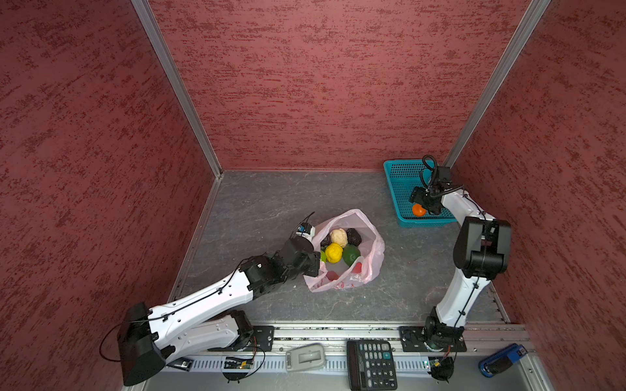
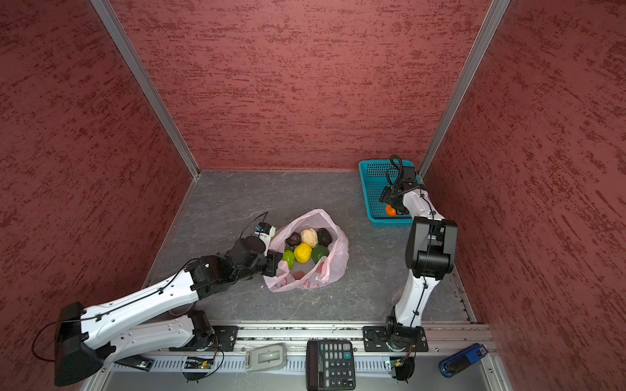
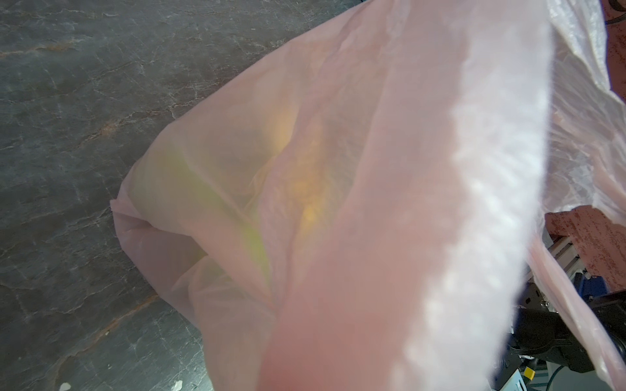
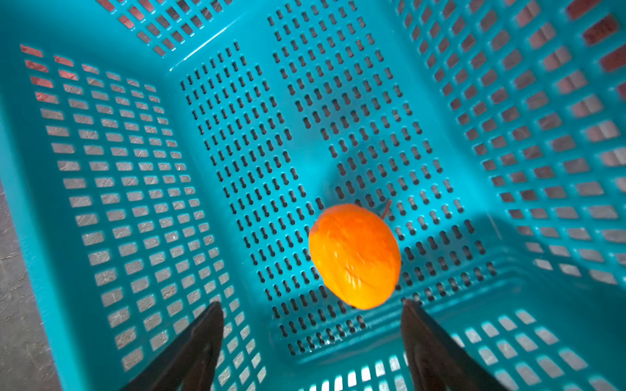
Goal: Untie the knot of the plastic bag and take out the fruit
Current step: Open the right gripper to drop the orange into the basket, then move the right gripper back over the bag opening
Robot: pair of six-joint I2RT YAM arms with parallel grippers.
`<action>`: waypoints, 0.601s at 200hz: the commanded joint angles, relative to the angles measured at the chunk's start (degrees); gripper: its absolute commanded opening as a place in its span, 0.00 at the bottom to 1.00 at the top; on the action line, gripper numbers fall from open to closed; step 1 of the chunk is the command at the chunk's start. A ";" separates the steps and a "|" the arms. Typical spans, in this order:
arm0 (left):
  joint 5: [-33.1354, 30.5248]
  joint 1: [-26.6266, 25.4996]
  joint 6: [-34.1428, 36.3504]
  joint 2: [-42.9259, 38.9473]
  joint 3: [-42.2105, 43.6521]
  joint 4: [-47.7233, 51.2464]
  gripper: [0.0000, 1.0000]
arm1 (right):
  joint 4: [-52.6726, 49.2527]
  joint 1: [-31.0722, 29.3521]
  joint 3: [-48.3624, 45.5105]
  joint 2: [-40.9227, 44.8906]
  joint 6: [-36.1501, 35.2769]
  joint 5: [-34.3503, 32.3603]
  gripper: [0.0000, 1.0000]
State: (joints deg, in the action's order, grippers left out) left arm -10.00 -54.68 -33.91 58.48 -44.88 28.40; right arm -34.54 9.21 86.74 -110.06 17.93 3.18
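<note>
The plastic bag (image 1: 372, 257) is gaping, left hand (image 1: 315, 267) pinching its rim; right hand (image 4: 311, 303) is hovering wide open over the orange fruit (image 4: 354, 255) in the far basket (image 4: 118, 203).

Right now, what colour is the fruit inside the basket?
The fruit is orange, clearest in the right wrist view.

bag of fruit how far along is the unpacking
Done: the bag lies open, and one orange fruit sits loose in the basket under the open right gripper. In hand: the left gripper pinches the bag's edge, holding its mouth open. Left: six fruits show inside, among them the yellow one and the cream one.
</note>
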 commanded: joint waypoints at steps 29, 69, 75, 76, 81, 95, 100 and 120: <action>-1.45 -0.78 -1.12 -0.55 0.71 -0.91 0.00 | 0.57 -0.83 -4.89 11.77 0.39 2.18 0.99; -0.60 -0.63 -0.33 -0.08 0.35 -1.77 0.00 | -0.36 -2.60 -12.78 25.16 2.47 9.11 0.99; -0.43 -0.65 -0.20 0.01 0.29 -1.85 0.00 | -1.04 -3.27 -13.86 27.50 2.84 9.63 0.99; -0.44 -0.58 -0.15 0.04 0.31 -1.90 0.00 | -1.18 -3.38 -14.05 28.22 2.87 9.73 0.99; -0.15 -0.58 -0.03 0.10 0.27 -1.95 0.00 | -1.59 -4.08 -15.02 30.41 3.19 10.21 0.99; 0.39 -0.45 0.06 0.06 0.12 -1.94 0.00 | -3.85 -6.15 -16.99 35.69 4.30 11.03 0.99; 0.67 -0.33 0.16 0.06 0.17 -1.90 0.00 | -4.89 -7.10 -17.43 37.47 4.73 11.09 0.99; 1.47 0.01 0.25 -0.11 0.34 -2.00 0.00 | -7.82 -10.97 -19.56 44.12 7.32 11.93 0.99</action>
State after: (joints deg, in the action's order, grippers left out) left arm -9.89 -55.18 -34.20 58.50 -44.77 28.12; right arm -37.71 1.85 69.19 -72.53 21.54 12.14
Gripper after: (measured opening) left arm 0.050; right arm 0.986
